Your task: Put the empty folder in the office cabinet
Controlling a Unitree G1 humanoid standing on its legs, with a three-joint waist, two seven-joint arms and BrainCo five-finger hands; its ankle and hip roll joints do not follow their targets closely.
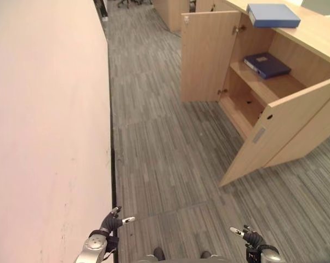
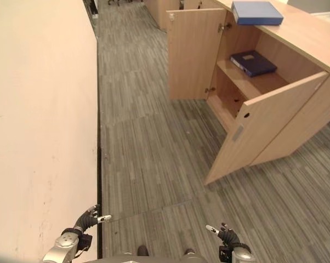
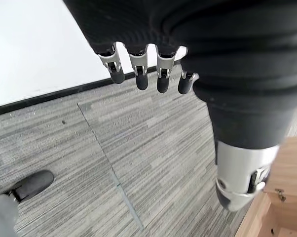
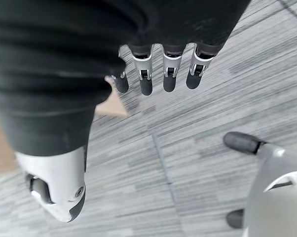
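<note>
Ahead and to the right: wooden office cabinet [image 1: 313, 33] with both doors swung wide, near door [image 1: 280, 129] angled out over the grey striped carpet [image 1: 165, 142], far door [image 1: 209, 55] folded back toward the aisle. On the cabinet top, a blue folder [image 1: 273, 15] lying flat near the front edge; on the upper shelf [image 1: 269, 85] inside, a darker blue folder [image 1: 267, 64] (also lying flat, spine toward the opening). Lower compartment visible beneath the shelf, contents not discernible. Along the left, a pale wall [image 1: 44, 120] with a dark skirting line. Low in the head views, left hand [image 1: 111, 221] and right hand [image 1: 251, 236], well apart, both far from the cabinet, fingers [image 3: 140, 74] straight and relaxed, holding nothing; same in the right wrist view, fingers [image 4: 146, 79] extended over bare carpet.
</note>
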